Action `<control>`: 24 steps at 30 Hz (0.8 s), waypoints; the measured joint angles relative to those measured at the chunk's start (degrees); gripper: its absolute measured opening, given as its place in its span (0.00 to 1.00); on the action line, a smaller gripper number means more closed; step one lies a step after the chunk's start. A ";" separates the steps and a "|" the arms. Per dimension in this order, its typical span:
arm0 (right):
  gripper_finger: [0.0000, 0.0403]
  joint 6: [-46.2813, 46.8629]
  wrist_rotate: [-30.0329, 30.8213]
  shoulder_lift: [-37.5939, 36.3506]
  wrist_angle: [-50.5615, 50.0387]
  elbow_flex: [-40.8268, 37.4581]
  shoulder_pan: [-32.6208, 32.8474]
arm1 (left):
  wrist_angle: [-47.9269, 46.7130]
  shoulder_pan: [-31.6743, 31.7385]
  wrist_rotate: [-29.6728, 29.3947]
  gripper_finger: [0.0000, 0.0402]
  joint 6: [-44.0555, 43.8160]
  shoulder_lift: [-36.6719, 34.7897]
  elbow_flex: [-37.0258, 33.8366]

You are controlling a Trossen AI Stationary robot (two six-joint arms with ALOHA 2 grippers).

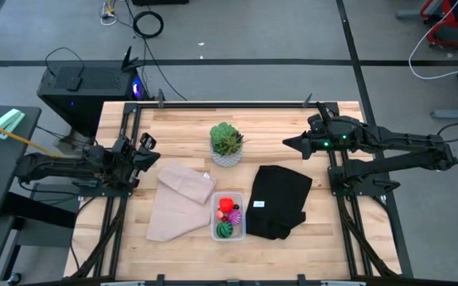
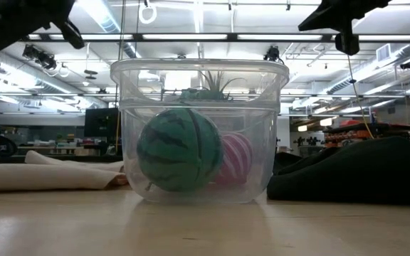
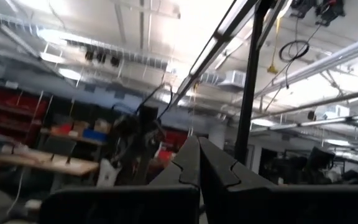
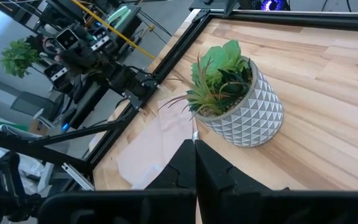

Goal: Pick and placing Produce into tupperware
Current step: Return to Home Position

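Risk of a knocked plant, w/ produce already boxed

Dark green striped ball [image 2: 180, 149], magenta striped ball [image 2: 235, 158] & red piece [image 1: 227, 204] are held in the tupperware [image 2: 265, 99], which is set on the surface [image 1: 173, 119] betw. tan cloth [image 1: 180, 199] & black cloth [image 1: 281, 200]. Both claws are pressed closed w/ nothing gripped: left claw [image 1: 146, 148] is moving, raised above the surface's left side, right claw [image 1: 289, 144] is raised near the plant [image 1: 227, 143]. If the right arm is swung low on the way home, the pot could be clipped & tipped. The light tupperware could be slid only if an arm is dropped across it.
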 joint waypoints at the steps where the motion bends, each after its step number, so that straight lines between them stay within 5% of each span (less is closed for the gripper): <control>1: 0.00 -0.03 0.00 0.00 0.00 0.00 0.00 | -2.17 0.00 0.00 0.00 -0.30 -1.16 0.00; 13: 0.00 -0.21 1.49 0.00 0.02 0.00 -0.02 | -41.70 0.00 0.32 0.00 9.25 -10.42 13.24; 19: 0.00 -0.20 1.58 0.04 0.02 0.00 -0.02 | -40.86 0.00 -2.60 0.00 9.27 -13.26 10.77; 24: 0.00 0.26 2.05 0.04 0.02 0.00 -0.02 | -31.26 0.00 -3.39 0.01 8.35 -14.32 6.49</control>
